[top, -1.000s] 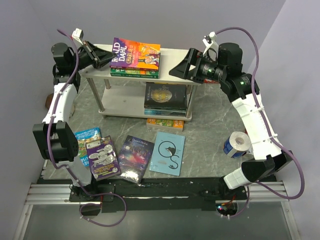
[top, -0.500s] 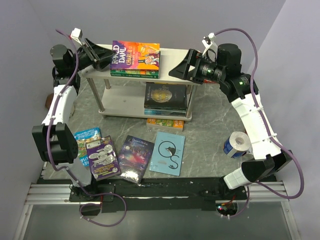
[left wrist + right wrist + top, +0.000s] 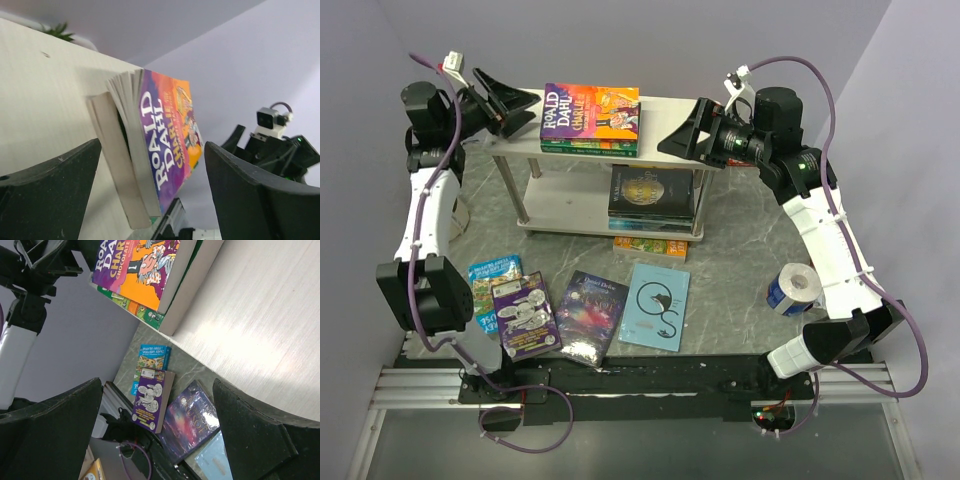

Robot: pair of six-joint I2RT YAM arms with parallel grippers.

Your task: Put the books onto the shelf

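Tabletop (image 3: pixel 750 235) in a grey marble pattern spreads under everything. At its far middle stands the small two-tier shelf (image 3: pixel 670 108) with a pale wood-grain top board, thin metal posts and a white lower board.

The left gripper (image 3: pixel 520 108) hangs just off the left end of the top board with its black jaws spread wide and nothing between them. It points at the stacked books, and from above it is hard to say whether its fingertip clears the nearest cover. The right gripper (image 3: pixel 682 128) hovers at the right end of the same board, also wide apart and empty.

On the top board lies the colourful Roald Dahl paperback (image 3: pixel 592 108), flat on a green-edged book (image 3: pixel 590 148). On the lower board rests a dark book with a golden disc (image 3: pixel 650 190), topping a short pile. An orange-and-green book (image 3: pixel 650 245) pokes out from beneath that board.

Four more lie flat near the arms' bases:
- the light blue paperback with a black swirl (image 3: pixel 656 306)
- the dark starry paperback (image 3: pixel 590 315)
- the purple paperback with white cartoons (image 3: pixel 525 315), which overlaps the next one
- a blue-green cartoon paperback (image 3: pixel 490 280)

A white-and-blue tape roll (image 3: pixel 793 287) sits at the right.
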